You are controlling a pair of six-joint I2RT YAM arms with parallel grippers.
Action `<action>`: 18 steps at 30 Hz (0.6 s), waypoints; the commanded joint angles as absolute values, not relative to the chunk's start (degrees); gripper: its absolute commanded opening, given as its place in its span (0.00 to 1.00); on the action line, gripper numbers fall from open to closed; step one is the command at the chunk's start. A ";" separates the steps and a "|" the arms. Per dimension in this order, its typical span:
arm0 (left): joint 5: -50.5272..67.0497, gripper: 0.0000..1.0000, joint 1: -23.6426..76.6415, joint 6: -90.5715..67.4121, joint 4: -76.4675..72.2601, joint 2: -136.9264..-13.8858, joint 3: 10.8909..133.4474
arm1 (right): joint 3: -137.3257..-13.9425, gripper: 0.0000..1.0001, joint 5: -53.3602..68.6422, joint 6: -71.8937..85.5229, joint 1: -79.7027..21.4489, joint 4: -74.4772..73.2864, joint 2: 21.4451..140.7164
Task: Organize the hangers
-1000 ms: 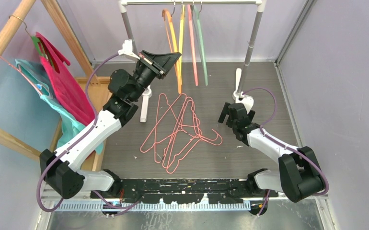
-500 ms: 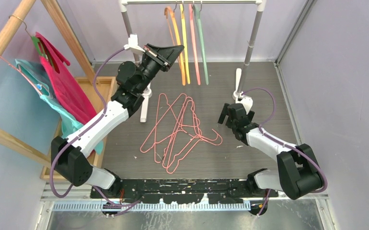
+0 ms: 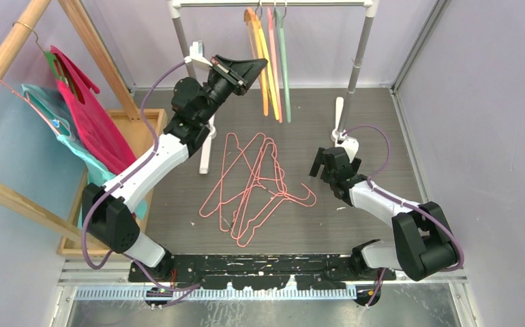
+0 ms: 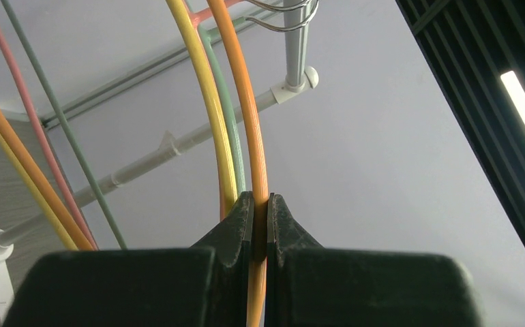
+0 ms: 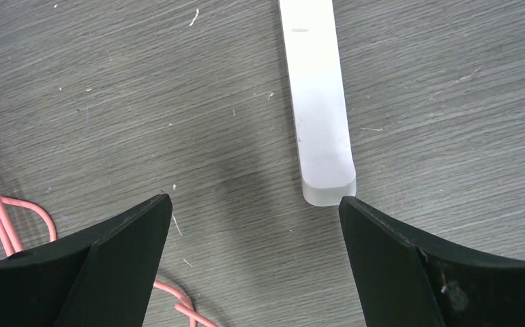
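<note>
The step in hand is hanging the orange hanger [image 4: 245,102] on the rail [image 3: 314,3]. The left end effector [image 4: 260,204] is pinched tight on the hanger's curved arm, raised just below the rail's left half. The hanger's top reaches up to the rail, but whether its hook is fully seated over it cannot be told. The yellow hanger [image 4: 208,102] hangs touching or just beside it, with the pink hanger [image 3: 272,61] and green hanger [image 3: 283,61] next along the rail toward its middle.

The thin pink wire hangers [image 3: 256,184] lie tangled in a heap on the surface [image 3: 382,122], below the rail and nearer the arm bases. The right end effector [image 5: 253,204] hovers low at the right of that heap with its jaws spread wide and nothing between them, under the rail's right end and near the white rack foot [image 5: 318,102].

Next, the left arm probably needs to confirm the hook sits over the rail, then release and back away without dragging the neighbouring hangers. After that, one wire hanger must be teased out of the tangle.
</note>
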State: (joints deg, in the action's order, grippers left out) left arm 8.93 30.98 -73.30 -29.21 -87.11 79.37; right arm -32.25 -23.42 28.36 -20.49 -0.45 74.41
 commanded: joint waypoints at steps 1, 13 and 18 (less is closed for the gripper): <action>14.55 0.00 30.67 -75.15 -31.18 -88.97 84.89 | -34.17 0.99 -23.99 28.03 -20.28 2.21 74.56; 21.53 0.00 32.67 -78.74 -28.85 -98.74 93.99 | -34.03 1.00 -24.65 28.29 -20.28 2.20 73.69; 23.46 0.00 35.66 -77.50 -25.83 -103.07 100.23 | -34.04 1.00 -25.12 28.54 -20.27 1.89 72.55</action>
State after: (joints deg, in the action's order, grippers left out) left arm 19.86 33.34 -77.38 -26.89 -100.95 94.50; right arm -32.25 -23.51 28.40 -20.49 -0.43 74.39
